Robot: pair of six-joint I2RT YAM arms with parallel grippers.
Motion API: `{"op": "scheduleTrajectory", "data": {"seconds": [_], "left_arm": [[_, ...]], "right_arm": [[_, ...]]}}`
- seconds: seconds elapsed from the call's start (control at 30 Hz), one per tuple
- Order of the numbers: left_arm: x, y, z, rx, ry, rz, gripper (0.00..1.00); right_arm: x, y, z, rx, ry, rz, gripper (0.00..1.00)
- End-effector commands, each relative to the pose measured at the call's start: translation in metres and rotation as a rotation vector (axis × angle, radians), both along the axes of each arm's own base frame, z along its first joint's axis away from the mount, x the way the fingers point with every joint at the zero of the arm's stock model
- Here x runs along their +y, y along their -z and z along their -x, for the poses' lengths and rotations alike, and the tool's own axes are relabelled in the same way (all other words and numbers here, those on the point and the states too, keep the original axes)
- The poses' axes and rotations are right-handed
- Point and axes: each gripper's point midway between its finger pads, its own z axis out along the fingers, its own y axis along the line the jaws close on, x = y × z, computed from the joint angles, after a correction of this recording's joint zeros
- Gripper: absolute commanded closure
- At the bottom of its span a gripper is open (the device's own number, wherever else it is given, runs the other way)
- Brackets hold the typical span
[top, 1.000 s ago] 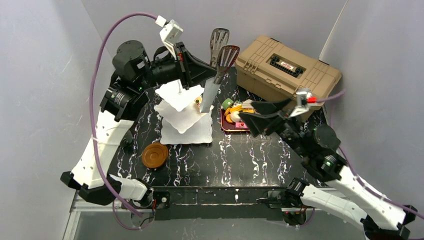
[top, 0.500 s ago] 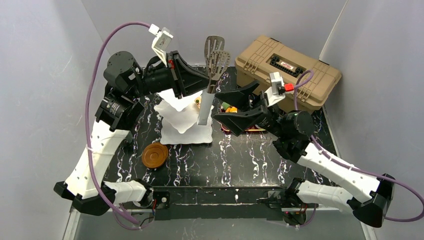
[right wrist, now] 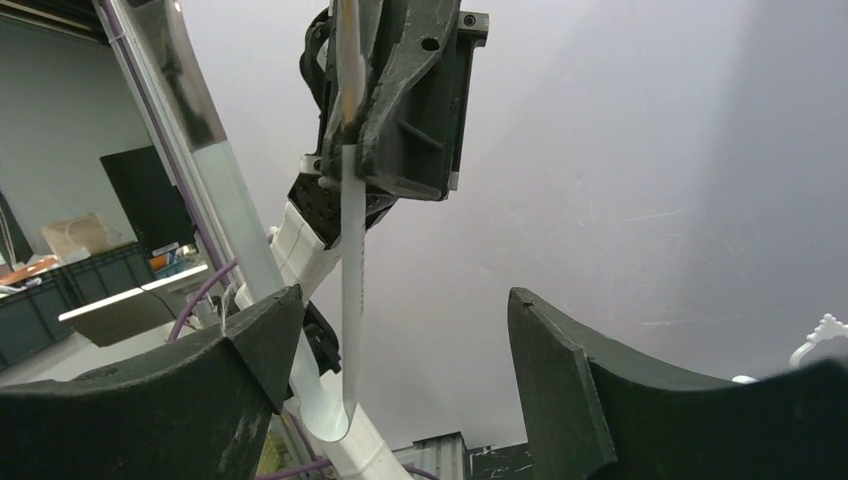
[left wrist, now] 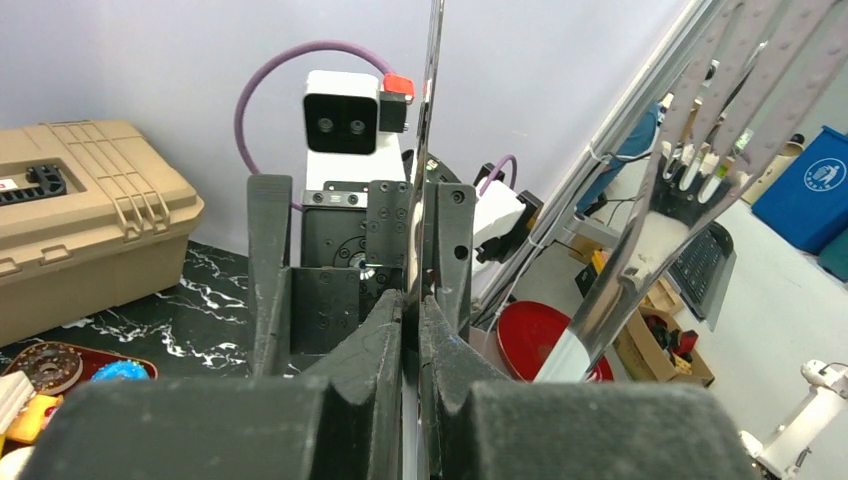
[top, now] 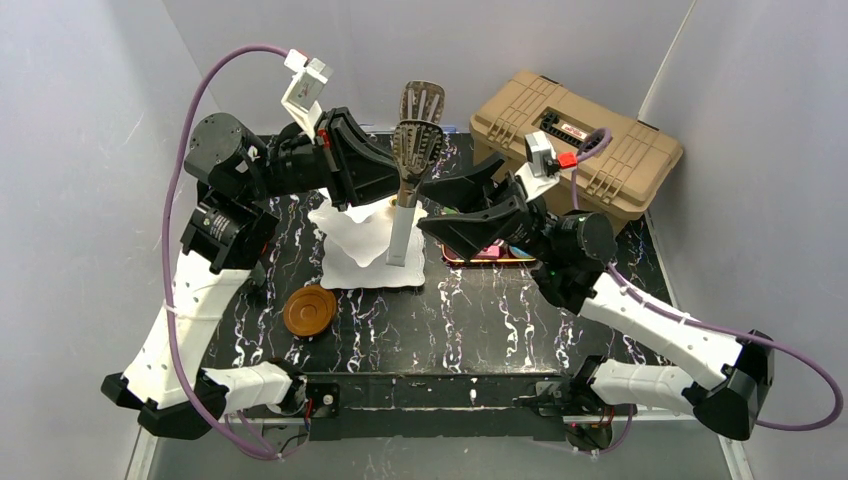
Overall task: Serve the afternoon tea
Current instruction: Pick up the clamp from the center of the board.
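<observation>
The white three-tier stand stands on the black table, partly hidden behind my left gripper. That gripper is shut on one arm of the metal tongs, which stand nearly upright over the stand. In the left wrist view the gripped arm runs edge-on between the jaws and the other arm splays to the right. My right gripper is open just short of the tongs' white handle, which sits close to its left finger. Toy pastries lie on a red tray.
A tan toolbox sits at the back right. Brown round saucers are stacked near the front left, below the stand. Grey walls close in the table on three sides.
My right arm has swung left from over the red tray to the tongs, bringing its open jaws close to the handle and narrowing them slightly. My left arm shifted toward the front with the tongs.
</observation>
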Motion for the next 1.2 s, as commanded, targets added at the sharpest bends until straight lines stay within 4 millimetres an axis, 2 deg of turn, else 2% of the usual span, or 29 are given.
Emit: {"op": "scheduleTrajectory", "data": {"seconds": [0.0,0.1,0.2,0.3,0.4,0.63,0.7,0.77,0.8,0.83,0.87,0.9,0.93,1.0,1.07,1.17], "left_arm": [[0.004,-0.007,0.013,-0.034,0.038,0.017,1.00],[0.004,-0.006,0.010,-0.037,0.028,0.017,1.00],[0.002,-0.006,0.006,-0.037,0.018,0.019,1.00],[0.000,-0.003,0.001,-0.026,0.010,0.015,1.00],[-0.002,0.001,-0.003,-0.013,0.004,0.010,1.00],[-0.007,0.001,-0.015,-0.039,-0.017,0.024,1.00],[-0.008,0.000,-0.018,-0.043,-0.021,0.027,1.00],[-0.008,0.000,-0.020,-0.053,-0.033,0.024,1.00],[-0.008,0.001,-0.022,-0.072,-0.044,0.016,0.87],[-0.007,0.005,-0.024,-0.082,-0.064,0.003,0.63],[-0.004,0.009,-0.028,-0.094,-0.094,-0.016,0.44],[0.002,0.012,-0.029,-0.126,-0.132,-0.031,0.32],[0.008,0.017,-0.031,-0.160,-0.166,-0.051,0.24],[0.020,0.030,-0.039,-0.217,-0.248,-0.107,0.16],[0.033,0.045,-0.046,-0.254,-0.312,-0.166,0.13],[0.055,0.073,-0.056,-0.305,-0.397,-0.267,0.07]], "right_arm": [[-0.009,-0.037,0.009,-0.048,-0.028,-0.106,0.18],[-0.006,-0.038,0.007,-0.044,-0.033,-0.101,0.19],[0.001,-0.036,0.002,-0.026,-0.033,-0.083,0.24],[0.009,-0.032,-0.004,-0.002,-0.037,-0.062,0.34],[0.016,-0.029,-0.006,0.004,-0.048,-0.046,0.48],[0.026,-0.018,-0.011,0.035,-0.061,0.004,0.55],[0.028,-0.013,-0.011,0.042,-0.064,0.023,0.65],[0.030,-0.005,-0.014,0.045,-0.043,0.079,0.81],[0.029,0.002,-0.020,0.058,-0.004,0.135,0.86],[0.026,0.005,-0.027,0.059,0.047,0.191,0.90],[0.023,0.013,-0.036,0.076,0.094,0.265,0.93],[0.017,0.017,-0.044,0.083,0.134,0.324,0.97],[0.010,0.021,-0.051,0.089,0.170,0.382,0.99],[0.001,0.039,-0.064,0.115,0.210,0.507,0.99],[-0.006,0.059,-0.073,0.157,0.219,0.627,0.99],[-0.014,0.076,-0.074,0.182,0.204,0.751,0.99]]}}
